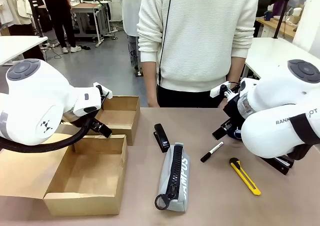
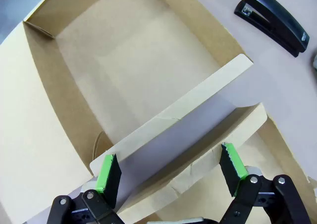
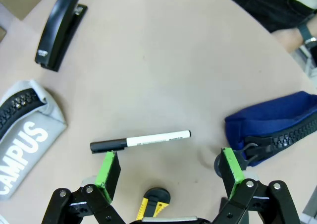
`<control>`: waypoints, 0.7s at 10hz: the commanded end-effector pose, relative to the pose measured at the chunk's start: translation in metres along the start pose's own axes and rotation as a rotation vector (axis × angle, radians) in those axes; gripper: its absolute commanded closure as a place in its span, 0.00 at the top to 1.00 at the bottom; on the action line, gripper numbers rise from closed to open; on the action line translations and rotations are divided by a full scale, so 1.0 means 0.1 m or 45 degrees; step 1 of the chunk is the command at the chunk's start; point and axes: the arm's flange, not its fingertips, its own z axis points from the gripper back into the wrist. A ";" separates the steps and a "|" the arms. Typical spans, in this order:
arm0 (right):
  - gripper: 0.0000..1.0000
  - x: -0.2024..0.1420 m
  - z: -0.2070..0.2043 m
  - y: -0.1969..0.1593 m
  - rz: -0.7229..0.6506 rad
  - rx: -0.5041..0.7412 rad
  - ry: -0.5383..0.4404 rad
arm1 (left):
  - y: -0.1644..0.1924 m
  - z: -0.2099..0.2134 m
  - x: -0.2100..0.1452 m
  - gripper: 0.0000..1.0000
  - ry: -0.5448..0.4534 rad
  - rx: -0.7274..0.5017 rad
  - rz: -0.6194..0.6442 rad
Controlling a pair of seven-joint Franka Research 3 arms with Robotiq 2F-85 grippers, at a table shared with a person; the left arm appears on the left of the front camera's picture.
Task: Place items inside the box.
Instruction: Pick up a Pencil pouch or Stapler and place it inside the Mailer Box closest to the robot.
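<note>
An open cardboard box sits at the front left with nothing inside, its flaps spread. My left gripper hovers over the box; it is open, with a flap edge between its green pads. On the table lie a black stapler, the grey "CAMPUS" pouch, a black-and-white marker and a yellow utility knife. My right gripper is open just above the marker. The navy pouch lies beside its right finger.
A person in a white sweater stands at the far edge, one wrist near the table. The stapler and grey pouch lie left of the marker. The knife's tip is under my right wrist.
</note>
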 end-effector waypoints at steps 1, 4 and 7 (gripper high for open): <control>1.00 0.00 0.00 0.00 -0.001 0.000 -0.001 | 0.00 0.00 0.00 1.00 0.000 0.000 0.000; 1.00 0.05 0.75 -0.28 -0.148 0.086 0.002 | -0.04 0.84 -0.01 1.00 -0.003 -0.202 0.033; 1.00 -0.25 1.85 -0.83 -0.609 0.312 -0.016 | 0.30 1.94 -0.34 1.00 -0.081 -0.510 0.217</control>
